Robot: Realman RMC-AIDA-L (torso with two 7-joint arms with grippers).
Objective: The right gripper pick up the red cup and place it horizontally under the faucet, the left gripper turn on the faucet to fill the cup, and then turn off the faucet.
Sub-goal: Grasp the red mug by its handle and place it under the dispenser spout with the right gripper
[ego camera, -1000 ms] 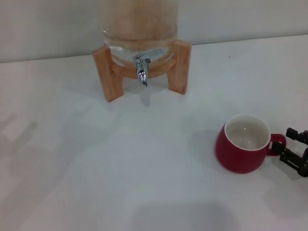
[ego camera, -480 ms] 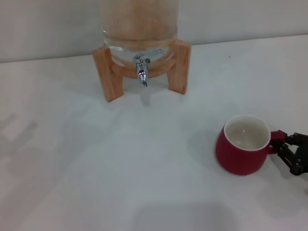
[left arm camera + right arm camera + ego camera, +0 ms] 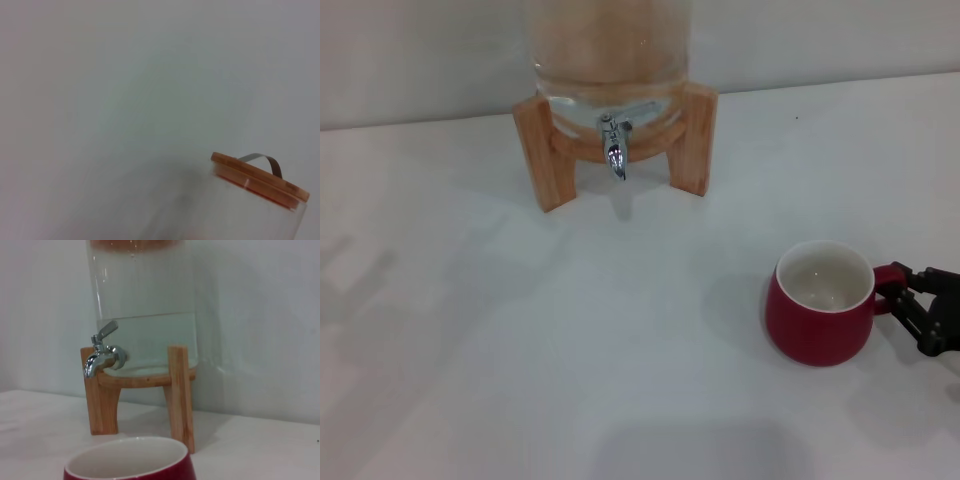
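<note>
The red cup stands upright on the white table at the right, its white inside showing and its handle pointing right. My right gripper reaches in from the right edge with its black fingers closed around the handle. The cup's rim also shows in the right wrist view. The chrome faucet hangs from the glass jar at the back, well left of the cup, with its lever up; it also shows in the right wrist view. My left gripper is out of view.
The jar rests on a wooden stand whose legs flank the spout. Water stands in the jar. The left wrist view shows only the jar's clear top and wooden lid with its handle against a grey wall. The white table spreads before the stand.
My right gripper has moved left onto the cup's handle and its fingers have closed around it. The cup has shifted slightly left.
</note>
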